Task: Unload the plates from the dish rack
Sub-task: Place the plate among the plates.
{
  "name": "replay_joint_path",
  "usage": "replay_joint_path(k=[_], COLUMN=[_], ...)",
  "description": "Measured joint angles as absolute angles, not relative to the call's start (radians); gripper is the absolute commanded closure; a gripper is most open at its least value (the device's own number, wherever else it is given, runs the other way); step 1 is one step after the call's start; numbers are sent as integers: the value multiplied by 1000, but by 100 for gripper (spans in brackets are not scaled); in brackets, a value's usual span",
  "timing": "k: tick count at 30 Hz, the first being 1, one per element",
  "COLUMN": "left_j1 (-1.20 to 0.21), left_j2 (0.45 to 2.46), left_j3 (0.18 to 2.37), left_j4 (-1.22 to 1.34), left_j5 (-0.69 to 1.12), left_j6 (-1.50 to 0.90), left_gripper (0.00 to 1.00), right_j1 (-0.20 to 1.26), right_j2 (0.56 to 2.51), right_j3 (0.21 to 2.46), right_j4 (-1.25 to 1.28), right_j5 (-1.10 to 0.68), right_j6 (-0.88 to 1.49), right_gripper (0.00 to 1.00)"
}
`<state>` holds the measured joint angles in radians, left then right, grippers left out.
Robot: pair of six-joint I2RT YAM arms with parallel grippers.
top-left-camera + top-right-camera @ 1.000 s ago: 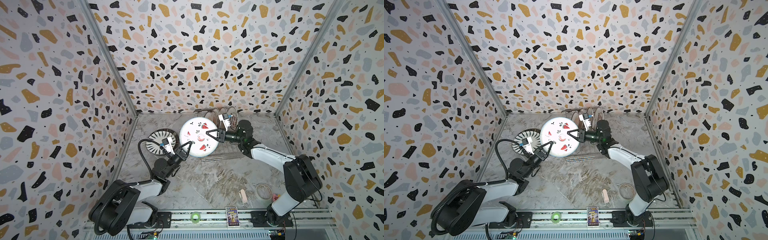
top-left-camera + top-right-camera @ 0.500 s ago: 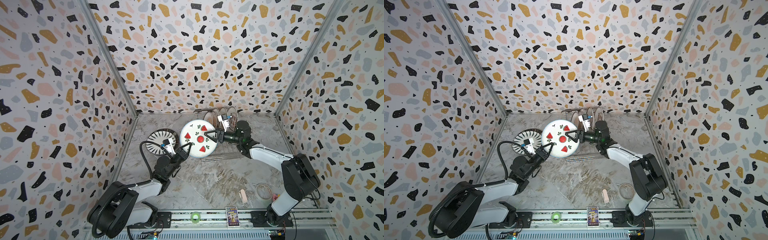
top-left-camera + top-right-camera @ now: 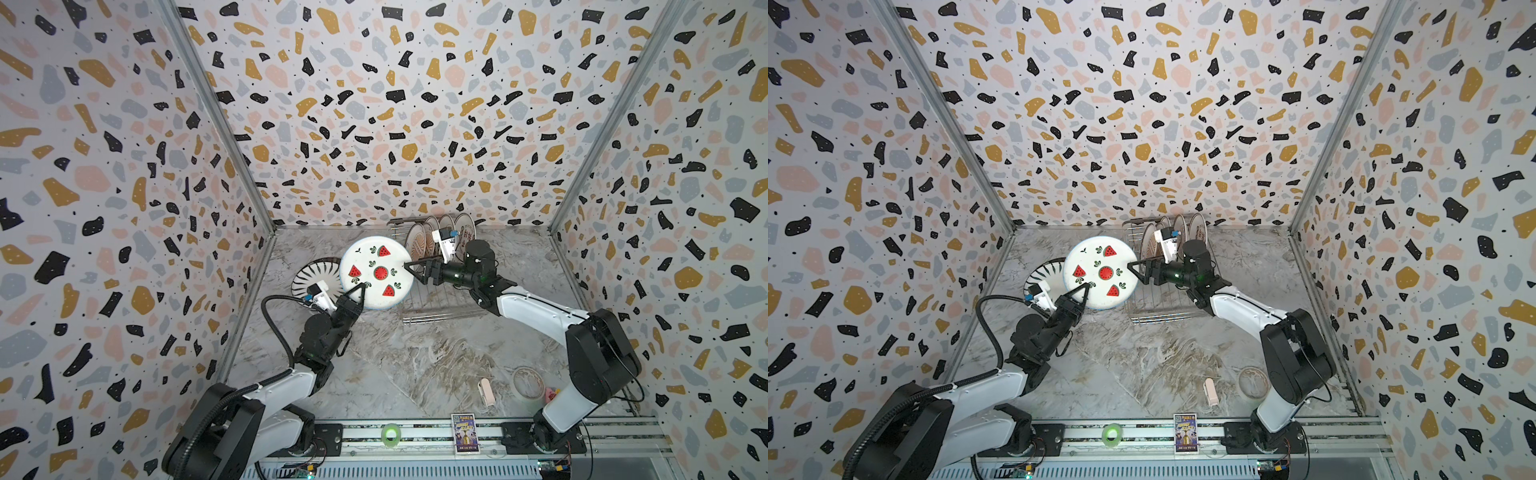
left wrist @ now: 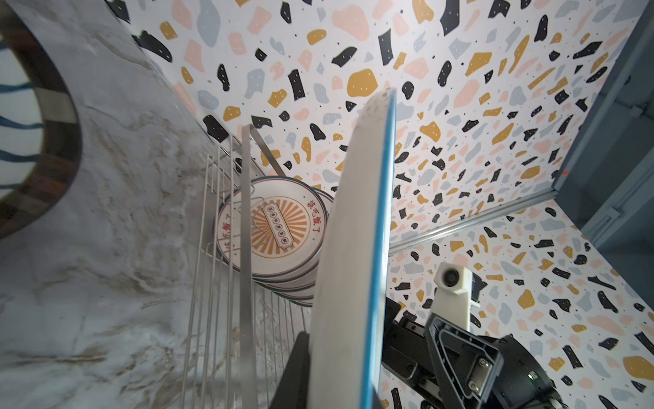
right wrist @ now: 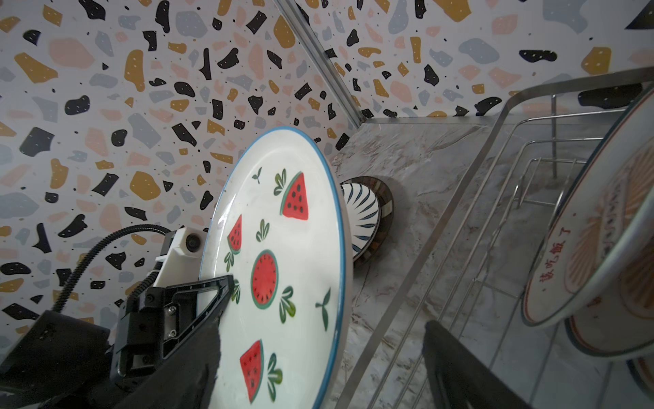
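Note:
The watermelon plate [image 3: 376,272] [image 3: 1100,272] hangs tilted above the table, just left of the dish rack [image 3: 432,307] [image 3: 1158,309]. My left gripper [image 3: 362,289] [image 3: 1086,289] is shut on its lower left rim, and the left wrist view shows the plate [image 4: 354,248] edge-on between the jaws. My right gripper [image 3: 412,273] [image 3: 1134,273] stands open at the plate's right rim, jaws wide and apart from it [image 5: 283,265]. Several plates [image 3: 419,243] [image 4: 272,226] [image 5: 584,248] stand upright in the rack. A black-striped plate [image 3: 311,278] [image 5: 364,219] lies flat on the table at left.
A translucent tape roll [image 3: 528,382] and a small pink object [image 3: 485,390] lie near the front right. A card [image 3: 464,426] and a green ring [image 3: 390,434] sit on the front rail. Patterned walls close in the left, back and right.
My right gripper has opened and let go of the watermelon plate. The left gripper, still shut on it, has carried it a little to the left.

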<state>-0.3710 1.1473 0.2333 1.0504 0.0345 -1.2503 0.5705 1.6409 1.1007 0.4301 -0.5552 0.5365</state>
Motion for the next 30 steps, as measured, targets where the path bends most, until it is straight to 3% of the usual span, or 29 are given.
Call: replay_joint_path(k=[9,17,30], left_j1=[-192,-59,31], left_j2=[1050,1016,1023], left_j3=[222,202,167], left_j4=[922,814,677], left_j5=[19,-4,-104], left_j6=[-1253,-1254,-1240], left_gripper=[100,100,100], right_j1=[731,772,849], right_j2=[1643,1737,1974], right_j3=[1224,1363,1565], right_j4=[288,252,160], right_j5=[-268,-200,-176], right_j6=[393,343,292], right_gripper=[1,1,1])
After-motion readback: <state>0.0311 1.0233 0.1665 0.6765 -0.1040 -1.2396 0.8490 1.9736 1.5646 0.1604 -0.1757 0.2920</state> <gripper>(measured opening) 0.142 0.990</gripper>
